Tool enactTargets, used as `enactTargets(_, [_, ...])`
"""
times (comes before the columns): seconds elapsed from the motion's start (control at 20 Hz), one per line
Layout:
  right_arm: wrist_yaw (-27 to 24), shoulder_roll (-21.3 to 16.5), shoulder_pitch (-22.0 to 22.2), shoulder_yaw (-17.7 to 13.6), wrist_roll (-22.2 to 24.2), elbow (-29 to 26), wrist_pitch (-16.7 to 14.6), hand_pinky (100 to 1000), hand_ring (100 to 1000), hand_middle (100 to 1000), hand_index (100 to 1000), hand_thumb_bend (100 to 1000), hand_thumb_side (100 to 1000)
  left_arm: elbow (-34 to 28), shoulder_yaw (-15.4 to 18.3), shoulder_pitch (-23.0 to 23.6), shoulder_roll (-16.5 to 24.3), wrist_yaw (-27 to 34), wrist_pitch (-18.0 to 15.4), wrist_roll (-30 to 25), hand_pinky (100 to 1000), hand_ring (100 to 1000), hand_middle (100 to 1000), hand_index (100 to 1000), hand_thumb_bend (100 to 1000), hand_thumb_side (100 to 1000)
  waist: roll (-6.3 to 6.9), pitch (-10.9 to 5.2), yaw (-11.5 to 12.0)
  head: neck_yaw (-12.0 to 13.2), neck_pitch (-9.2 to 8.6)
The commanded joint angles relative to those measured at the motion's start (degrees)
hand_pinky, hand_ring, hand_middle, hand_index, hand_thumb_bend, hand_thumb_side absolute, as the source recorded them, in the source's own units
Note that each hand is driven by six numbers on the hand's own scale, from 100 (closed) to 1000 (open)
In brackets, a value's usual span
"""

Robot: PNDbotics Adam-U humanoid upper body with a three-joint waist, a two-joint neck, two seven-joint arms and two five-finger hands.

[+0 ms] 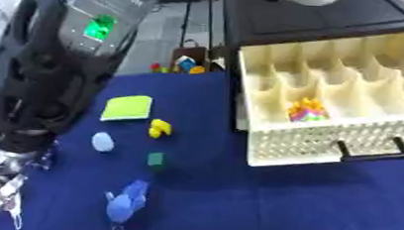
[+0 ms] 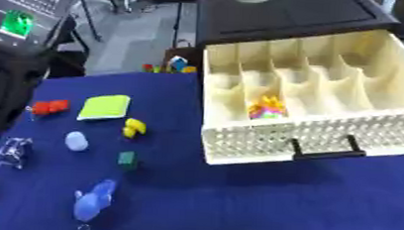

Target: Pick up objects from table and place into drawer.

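One drawer (image 2: 308, 137) stands pulled open at the right – cream, its long front across the view, a bright multicoloured piece (image 2: 268, 108) in a front compartment. Blue cloth (image 2: 262, 204) covers the table, grey floor beyond. Left of it lie a green pad (image 2: 104, 107), blue toy (image 2: 93, 201), yellow piece (image 2: 134, 128). Left arm (image 1: 42, 79) looms – hand state untellable.

cream drawer (image 2: 265, 140) – navy table (image 2: 235, 203) – yellow duck (image 2: 134, 128) – green pad (image 2: 104, 107)
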Motion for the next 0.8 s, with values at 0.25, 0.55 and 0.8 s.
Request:
enactTargets(0.25, [-1.1,-0.6,-2.0,0.4,-0.7,-0.5,-1.0,636,673,685,774,100,1000,8.7,-1.1,-1.8,-2.5,1.6,-0.9,14.5,240,445,425,668,462,659,0.7,-0.07,-1.7,1.4,-1.0])
enactTargets(0.55, [-1.2,-0.8,-1.8,0.2,-1.1,-0.5,-0.8,637,673,684,771,100,1000,15.2,-3.4,-1.3,-3.1,4.8,-4.8,22.2,377,576,537,752,580,696,0.96,0.27,-1.6,0.8,-0.84])
enactTargets(0.8, [-1.2,-0.9,-1.5,0.1,-1.2,-0.5,-0.6,637,673,684,771,100,1000,14.1,-2.7,-0.5,-2.8,4.2,-4.9,23.6,477,675,622,831,686,776,0.55,0.18,-1.0,0.3,-0.47])
